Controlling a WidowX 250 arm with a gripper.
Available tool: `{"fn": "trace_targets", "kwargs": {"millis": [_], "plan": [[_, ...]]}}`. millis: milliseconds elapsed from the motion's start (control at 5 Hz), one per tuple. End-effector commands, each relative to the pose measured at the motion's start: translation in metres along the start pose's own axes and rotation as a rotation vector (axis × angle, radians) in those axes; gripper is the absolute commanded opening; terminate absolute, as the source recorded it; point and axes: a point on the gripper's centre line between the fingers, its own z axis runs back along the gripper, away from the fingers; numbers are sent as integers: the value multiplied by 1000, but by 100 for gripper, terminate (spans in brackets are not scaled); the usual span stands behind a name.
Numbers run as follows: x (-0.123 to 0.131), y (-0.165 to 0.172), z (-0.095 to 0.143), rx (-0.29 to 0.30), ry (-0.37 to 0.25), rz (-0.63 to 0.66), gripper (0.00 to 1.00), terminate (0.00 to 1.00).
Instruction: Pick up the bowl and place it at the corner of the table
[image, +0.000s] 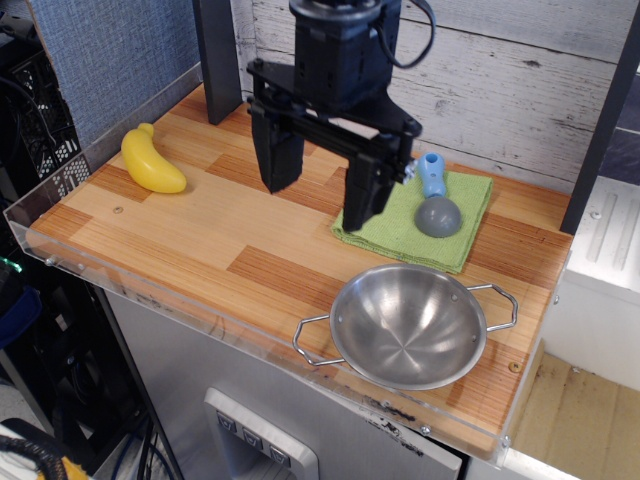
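Note:
The shiny steel bowl (408, 325) with two wire loop handles sits upright at the near right corner of the wooden table (190, 235), close to the clear acrylic rim. My black gripper (320, 205) hangs open and empty above the table's middle, up and to the left of the bowl, well apart from it. Its two fingers (362, 195) point down with a wide gap between them.
A yellow banana (152, 162) lies at the far left. A green cloth (420, 218) lies behind the bowl with a small grey scoop with a blue handle (436, 205) on it. A dark post (217, 55) stands at the back left.

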Motion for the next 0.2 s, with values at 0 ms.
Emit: {"fn": "trace_targets", "kwargs": {"millis": [0], "plan": [[-7,1,8,5,-34,-2,100,100]]}}
